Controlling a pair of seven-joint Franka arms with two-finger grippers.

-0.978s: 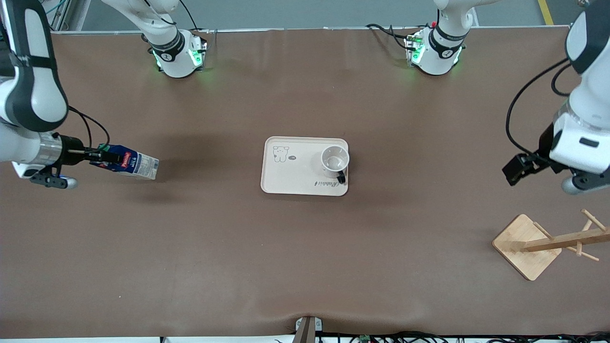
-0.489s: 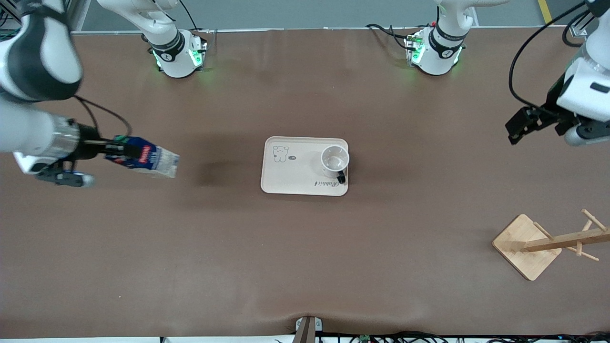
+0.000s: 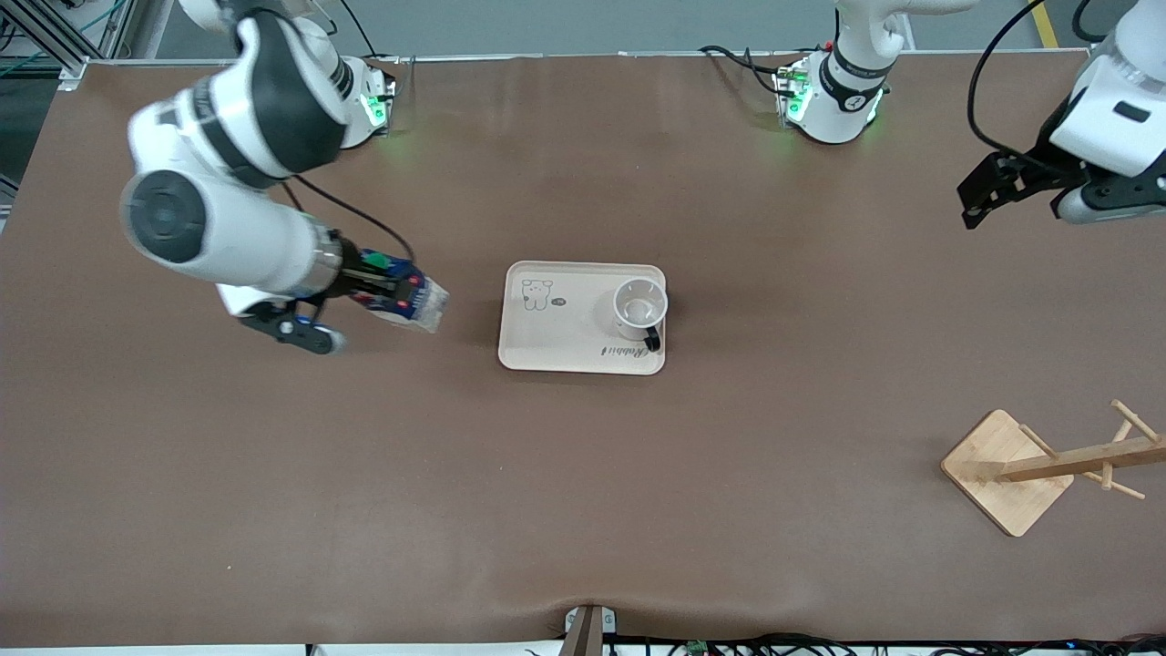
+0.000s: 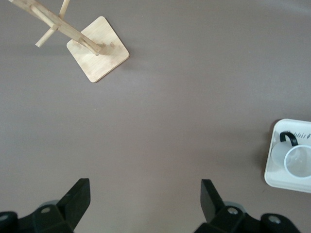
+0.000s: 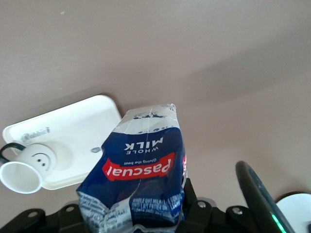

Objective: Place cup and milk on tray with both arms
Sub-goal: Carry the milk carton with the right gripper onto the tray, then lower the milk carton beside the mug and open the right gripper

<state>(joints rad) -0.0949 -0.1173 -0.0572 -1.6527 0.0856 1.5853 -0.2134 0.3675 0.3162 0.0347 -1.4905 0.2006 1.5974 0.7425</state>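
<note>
The cream tray [image 3: 556, 333] lies mid-table. The white cup [image 3: 639, 305] stands on the tray at the end toward the left arm, its black handle toward the front camera. My right gripper [image 3: 387, 289] is shut on the dark-blue milk carton [image 3: 405, 296] and holds it tilted in the air over the bare table, beside the tray's end toward the right arm. In the right wrist view the milk [image 5: 138, 174] fills the jaws, with the tray [image 5: 73, 131] and cup [image 5: 29, 170] past it. My left gripper [image 3: 982, 196] is open and empty, raised over the left arm's end of the table.
A wooden mug stand [image 3: 1011, 469] with a square base and pegged post stands near the left arm's end, nearer the front camera. It also shows in the left wrist view [image 4: 97, 48]. Brown table covering around the tray.
My right gripper has carried the milk from the right arm's end of the table toward the tray. My left gripper has risen and drawn back toward its base.
</note>
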